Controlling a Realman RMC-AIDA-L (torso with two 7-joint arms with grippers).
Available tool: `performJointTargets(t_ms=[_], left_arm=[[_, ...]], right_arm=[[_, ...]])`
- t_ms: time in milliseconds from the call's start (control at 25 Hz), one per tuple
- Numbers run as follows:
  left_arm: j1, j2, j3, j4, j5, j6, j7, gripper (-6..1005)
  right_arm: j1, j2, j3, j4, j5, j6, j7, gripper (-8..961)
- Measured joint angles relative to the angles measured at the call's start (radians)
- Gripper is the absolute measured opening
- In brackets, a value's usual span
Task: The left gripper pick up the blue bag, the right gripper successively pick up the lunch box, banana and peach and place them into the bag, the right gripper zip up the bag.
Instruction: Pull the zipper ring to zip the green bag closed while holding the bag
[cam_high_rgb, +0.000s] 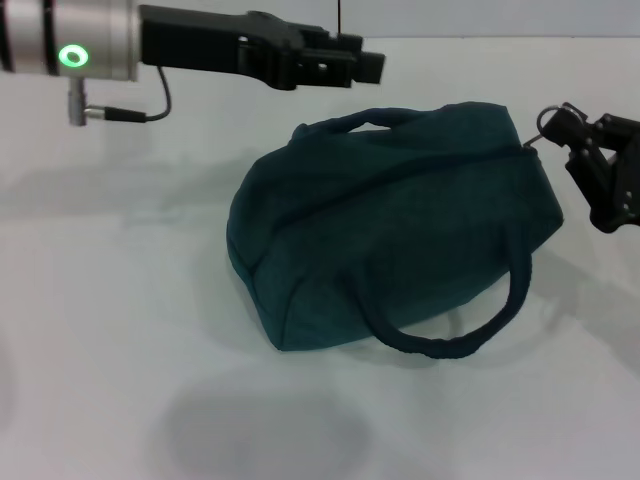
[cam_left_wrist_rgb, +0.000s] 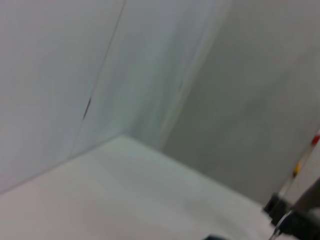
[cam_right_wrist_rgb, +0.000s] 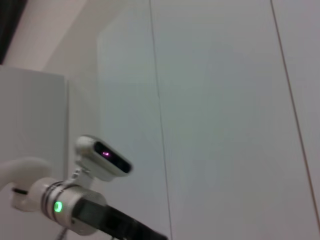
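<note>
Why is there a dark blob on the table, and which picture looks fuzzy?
Head view: the grey blob on the table is a soft shadow in front of the blue bag, and the picture looks sharp. Left wrist view: blurry, mostly pale wall and tabletop. Right wrist view: mostly plain wall, with the green light on the left arm glowing.

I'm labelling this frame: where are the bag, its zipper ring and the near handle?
dark teal-blue fabric bag (cam_high_rgb: 400, 215), head view, side panel.
silver zipper ring (cam_high_rgb: 541, 127), head view, ring's loop.
padded loop handle (cam_high_rgb: 450, 345), head view, lower curve.
</note>
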Motion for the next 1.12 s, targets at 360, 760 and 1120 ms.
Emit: performJointTargets(t_ms=[360, 760, 1120], left_arm=[[-0.096, 0.008, 0.113, 0.001, 0.164, -0.002, -0.153, 506], [-0.117, 0.002, 0.139, 0.041, 0.234, -0.027, -0.229, 504], [-0.194, 0.023, 0.212, 0.012, 0.262, -0.018, -0.313, 509]], right_arm=[[0.015, 0.002, -0.004, 0.013, 0.001, 0.011, 0.009, 22], [0.010, 0.001, -0.004, 0.013, -0.002, 0.008, 0.010, 23], [0.006, 0.002, -0.004, 0.017, 0.000, 0.003, 0.010, 23]])
